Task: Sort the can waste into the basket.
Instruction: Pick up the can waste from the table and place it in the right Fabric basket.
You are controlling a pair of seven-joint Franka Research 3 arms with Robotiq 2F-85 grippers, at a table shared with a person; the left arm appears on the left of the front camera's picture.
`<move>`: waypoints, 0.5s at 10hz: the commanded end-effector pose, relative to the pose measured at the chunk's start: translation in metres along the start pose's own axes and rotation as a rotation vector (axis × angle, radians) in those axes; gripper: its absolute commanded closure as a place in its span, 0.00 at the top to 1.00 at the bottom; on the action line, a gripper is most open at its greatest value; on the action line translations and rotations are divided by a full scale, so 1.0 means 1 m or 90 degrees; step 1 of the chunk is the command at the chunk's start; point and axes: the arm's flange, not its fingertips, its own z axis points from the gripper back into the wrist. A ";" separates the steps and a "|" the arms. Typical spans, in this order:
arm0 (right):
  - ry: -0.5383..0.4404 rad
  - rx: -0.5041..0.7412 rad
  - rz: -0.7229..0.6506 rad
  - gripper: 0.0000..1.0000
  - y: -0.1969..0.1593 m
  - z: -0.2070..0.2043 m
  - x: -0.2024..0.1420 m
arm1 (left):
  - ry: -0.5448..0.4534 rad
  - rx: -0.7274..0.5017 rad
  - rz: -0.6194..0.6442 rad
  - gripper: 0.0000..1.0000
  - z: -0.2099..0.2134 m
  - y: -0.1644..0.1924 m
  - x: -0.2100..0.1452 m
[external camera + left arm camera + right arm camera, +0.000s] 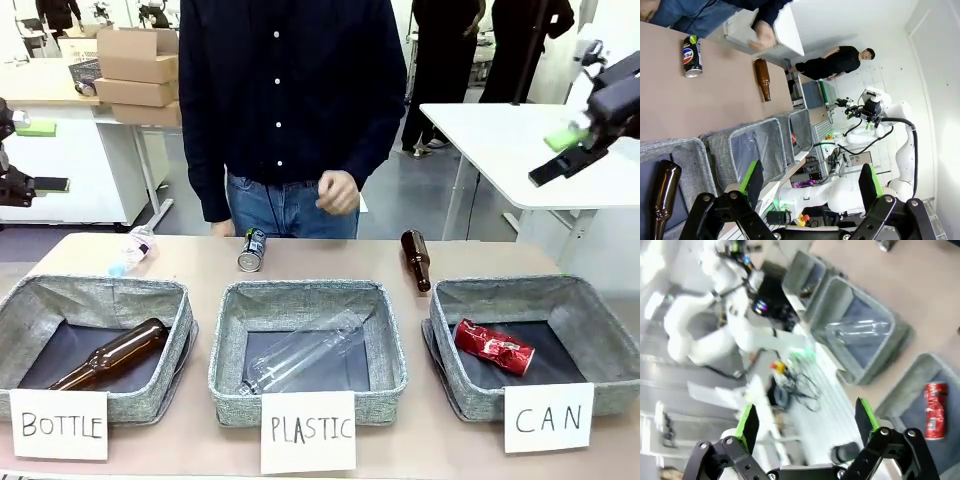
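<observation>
At 4 o'clock on surface: basket carded "CAN", with red can lying inside. At 12 o'clock of PLASTIC basket: black can on its side on bare surface. Left end effector and right end effector raised, fingers spread apart, gripping nothing

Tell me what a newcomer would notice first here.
Three carded grey baskets line the near table edge: BOTTLE basket, PLASTIC basket, CAN basket, the last holding the red can. The black can sits out on the far side, before the person. The left gripper and right gripper hang open and empty, raised at the sides.
</observation>
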 end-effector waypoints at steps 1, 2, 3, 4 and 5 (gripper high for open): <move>-0.365 0.239 -0.419 1.00 -0.023 0.005 0.012 | -0.008 -0.017 -0.013 1.00 -0.002 -0.001 0.001; 0.000 0.000 0.000 1.00 0.000 0.000 0.000 | -0.008 -0.017 -0.013 1.00 -0.002 -0.001 0.001; 0.000 0.000 0.000 1.00 0.000 0.000 0.000 | -0.008 -0.017 -0.013 1.00 -0.002 -0.001 0.001; 0.000 0.000 0.000 1.00 0.000 0.000 0.000 | -0.008 -0.017 -0.013 1.00 -0.002 -0.001 0.001; 0.000 0.000 0.000 1.00 0.000 0.000 0.000 | -0.008 -0.017 -0.013 1.00 -0.002 -0.001 0.001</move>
